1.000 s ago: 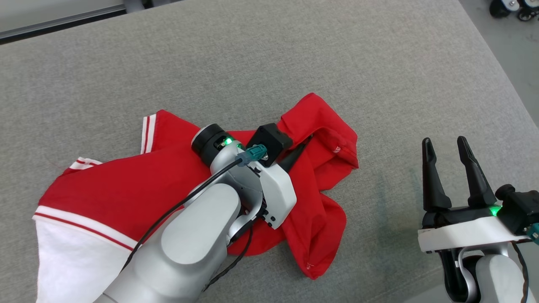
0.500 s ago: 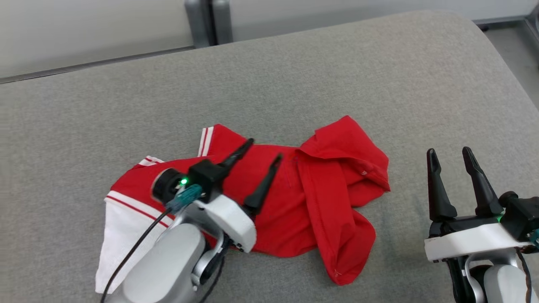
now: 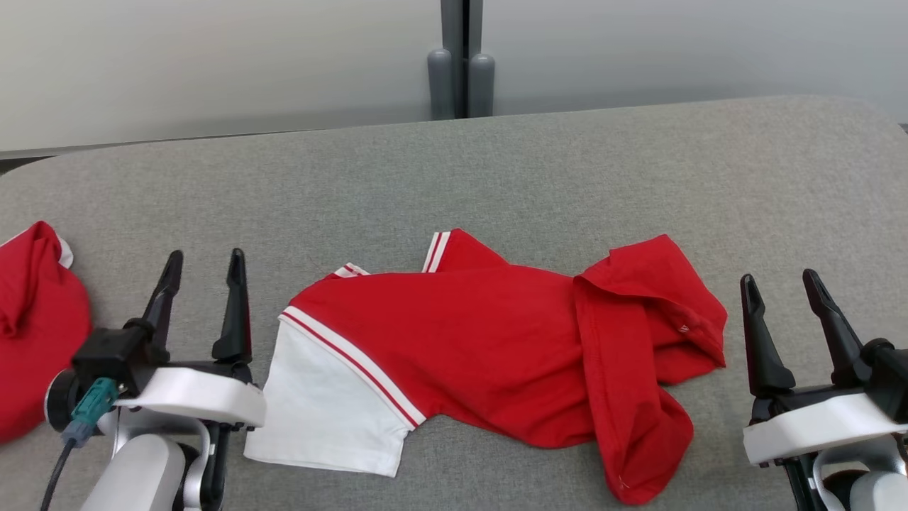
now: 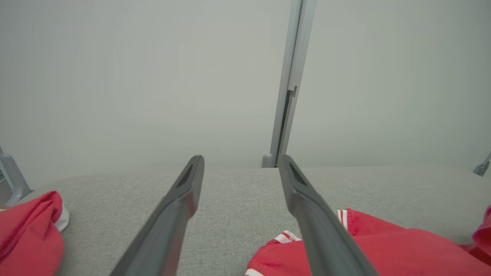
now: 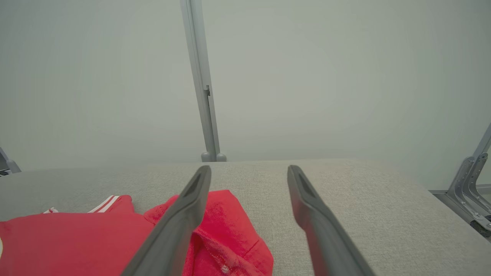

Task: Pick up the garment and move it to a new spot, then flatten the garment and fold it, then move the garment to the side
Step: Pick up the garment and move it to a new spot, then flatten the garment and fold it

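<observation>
Lying at 9 o'clock in the head view, a bunched red cloth is resting on the grey desk, partly cut off by the frame edge. Toward 8 o'clock the left pincer is hovering with its two dark fingers standing well apart and gripping nothing, tips pointing to 12 o'clock. Its fingers are sitting between the cloth and the garment, clear of both.

The garment, red with a white panel and red-and-white striped trim, is lying in the middle of the desk, spreading from 8 o'clock to 4 o'clock. Its white panel is lying flat at the 8 o'clock end, just beside the left pincer's base. Its 3 o'clock end is lying rumpled, with a folded band running down toward 5 o'clock.

At 4 o'clock the right pincer is hovering near that rumpled end, its fingers likewise spread and holding nothing. At 12 o'clock, past the desk's far edge, a grey post is standing against a pale wall.

In the left wrist view the garment is showing at 4 o'clock; in the right wrist view it is showing at 8 o'clock.
</observation>
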{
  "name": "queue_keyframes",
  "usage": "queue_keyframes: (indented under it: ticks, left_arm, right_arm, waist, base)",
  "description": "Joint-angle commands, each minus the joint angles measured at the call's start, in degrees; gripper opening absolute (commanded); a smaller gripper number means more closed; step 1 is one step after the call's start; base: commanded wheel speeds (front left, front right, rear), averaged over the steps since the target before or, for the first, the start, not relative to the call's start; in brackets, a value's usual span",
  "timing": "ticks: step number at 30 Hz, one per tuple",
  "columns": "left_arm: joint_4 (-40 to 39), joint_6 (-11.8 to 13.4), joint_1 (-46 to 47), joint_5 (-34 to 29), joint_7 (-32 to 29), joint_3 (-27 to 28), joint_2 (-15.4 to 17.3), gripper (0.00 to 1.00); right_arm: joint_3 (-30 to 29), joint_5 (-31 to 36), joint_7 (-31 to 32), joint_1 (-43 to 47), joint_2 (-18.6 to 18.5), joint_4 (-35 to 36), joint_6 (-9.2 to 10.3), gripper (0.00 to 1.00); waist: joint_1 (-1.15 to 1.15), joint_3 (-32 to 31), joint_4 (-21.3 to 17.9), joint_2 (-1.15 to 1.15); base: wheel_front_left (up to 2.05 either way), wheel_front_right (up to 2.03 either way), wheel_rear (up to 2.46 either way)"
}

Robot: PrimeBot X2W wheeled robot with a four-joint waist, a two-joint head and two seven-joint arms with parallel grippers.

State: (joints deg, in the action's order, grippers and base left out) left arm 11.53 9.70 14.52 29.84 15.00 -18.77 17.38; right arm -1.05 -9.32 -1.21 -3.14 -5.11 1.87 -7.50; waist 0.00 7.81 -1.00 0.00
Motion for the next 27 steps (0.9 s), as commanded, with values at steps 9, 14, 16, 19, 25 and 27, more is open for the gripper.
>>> queue_keyframes:
  ticks: [9, 14, 16, 19, 25, 27]
  left_arm:
    - [-3.5, -3.8, -7.9, -3.5, 0.2, 4.8, 0.2, 1.0]
    - [-2.8, -4.6, -11.1, -4.5, 0.3, 4.4, -0.1, 1.0]
    - [-2.7, -4.7, -12.2, -4.4, 0.3, 4.2, -0.1, 1.0]
    - [-2.5, -4.6, -13.3, -4.5, 0.3, 3.9, 0.2, 1.0]
    - [-2.9, -4.0, -14.2, -4.4, -0.7, 3.4, 0.6, 1.0]
    - [-3.0, -3.9, -14.2, -4.3, -1.0, 3.3, 0.7, 1.0]
  right_arm:
    - [0.1, 0.5, 2.7, 4.2, -1.5, 1.7, 0.02, 1.0]
    - [0.3, 0.5, 3.7, 7.5, -1.7, 1.9, 0.02, 1.0]
    - [0.4, 0.4, 4.1, 8.7, -1.7, 2.3, 0.02, 1.0]
    - [0.5, 0.5, 4.7, 10.0, -1.6, 2.8, 0.02, 1.0]
    - [0.5, 0.4, 5.3, 11.0, -1.5, 3.7, 0.02, 1.0]
    - [0.4, 0.4, 5.3, 10.9, -1.4, 3.7, 0.02, 1.0]
  waist:
    - [0.0, -4.5, 2.8, 0.0]
    - [0.0, -7.7, 2.8, 0.0]
    - [0.0, -8.4, 2.8, 0.0]
    - [0.0, -9.1, 2.9, 0.0]
    - [0.0, -9.7, 3.2, 0.0]
    - [0.0, -9.6, 3.2, 0.0]
  base:
    - [0.0, 0.0, 0.0]
    - [0.0, 0.0, 0.0]
    - [0.0, 0.0, 0.0]
    - [0.0, 0.0, 0.0]
    - [0.0, 0.0, 0.0]
    - [0.0, 0.0, 0.0]
